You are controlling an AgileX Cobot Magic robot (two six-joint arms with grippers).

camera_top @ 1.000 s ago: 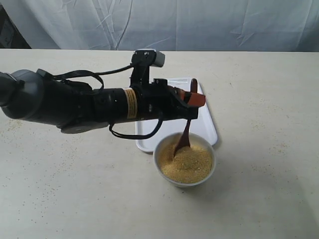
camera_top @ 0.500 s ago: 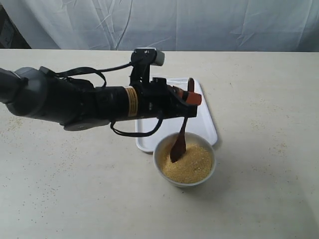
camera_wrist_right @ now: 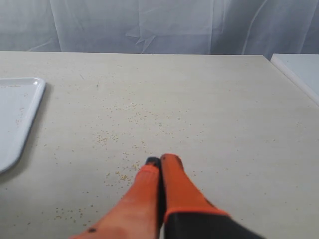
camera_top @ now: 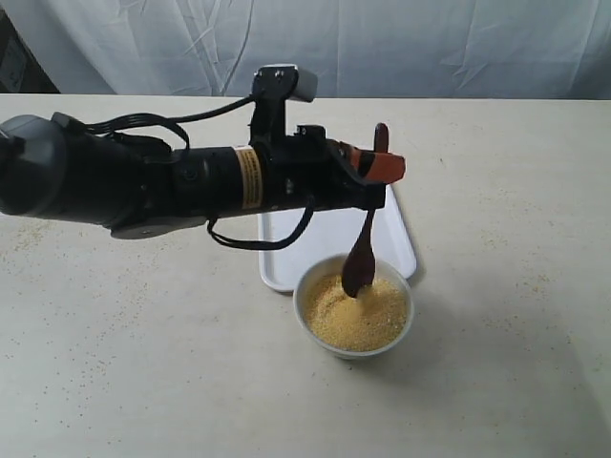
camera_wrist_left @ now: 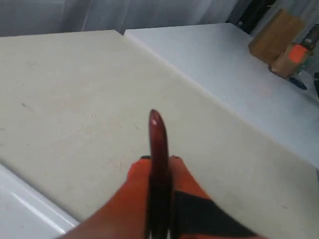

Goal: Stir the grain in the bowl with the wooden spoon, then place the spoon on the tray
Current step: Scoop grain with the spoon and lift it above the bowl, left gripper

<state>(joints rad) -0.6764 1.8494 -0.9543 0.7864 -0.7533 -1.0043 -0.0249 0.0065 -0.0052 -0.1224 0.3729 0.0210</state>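
Observation:
My left gripper (camera_top: 380, 167) is shut on the handle of the dark reddish-brown wooden spoon (camera_top: 361, 258), which hangs nearly upright. Its scoop is lifted just above the yellow grain (camera_top: 358, 313) in the cream-white bowl (camera_top: 321, 340). The white tray (camera_top: 401, 243) lies right behind the bowl, partly hidden by my arm. In the left wrist view the spoon (camera_wrist_left: 158, 144) handle end sticks out between the orange fingers (camera_wrist_left: 139, 174) of the left gripper (camera_wrist_left: 158, 160). My right gripper (camera_wrist_right: 160, 162) is shut and empty above the tabletop, out of sight in the exterior view.
Loose grains (camera_wrist_right: 119, 172) are scattered on the beige table around the right gripper. A corner of the tray (camera_wrist_right: 15, 114) shows in the right wrist view. A white cloth backdrop (camera_top: 382, 43) hangs behind the table.
The left gripper has risen, lifting the spoon's scoop out of the grain and swinging it from the bowl's left side toward its middle.

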